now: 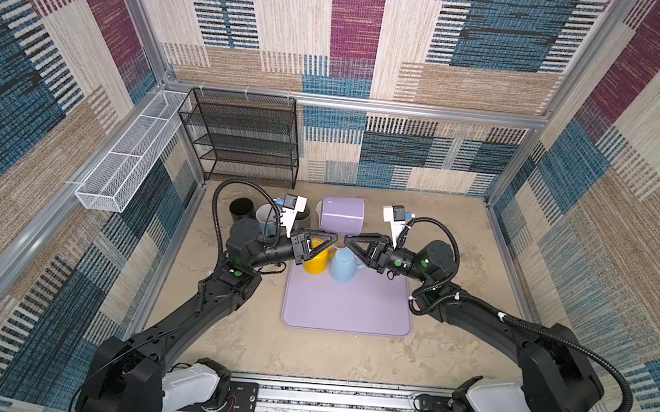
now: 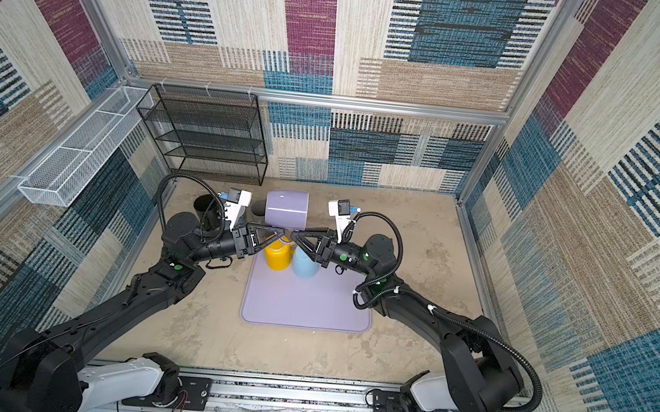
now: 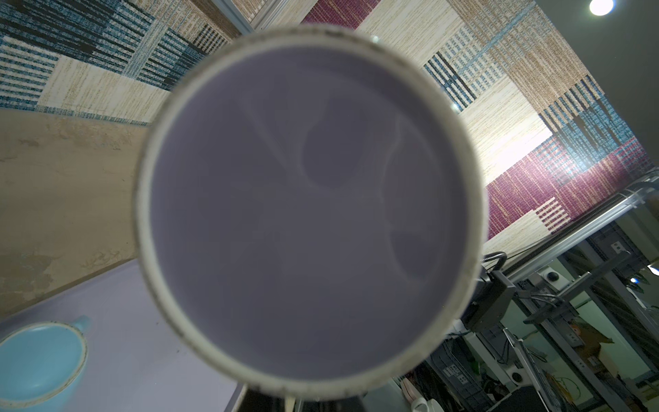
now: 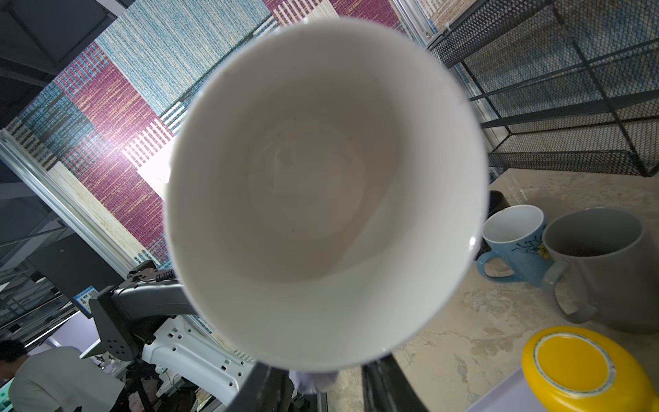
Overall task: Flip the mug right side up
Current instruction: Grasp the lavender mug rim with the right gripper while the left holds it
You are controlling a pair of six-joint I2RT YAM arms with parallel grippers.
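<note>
Lilac mug (image 1: 342,215) w/ white inside, yellow mug (image 1: 315,263), lt-blue mug (image 1: 341,270), lilac mat (image 1: 346,311), patchwork walls (image 1: 356,21).

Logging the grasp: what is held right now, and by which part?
The left tool holds the lilac mug sideways in the air, apparently by its handle; the right tool only flanks that handle, not yet gripping.

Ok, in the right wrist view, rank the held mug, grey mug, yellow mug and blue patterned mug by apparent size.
1. held mug, nearest the camera
2. grey mug
3. yellow mug, cropped by the frame, so unsure
4. blue patterned mug
</note>
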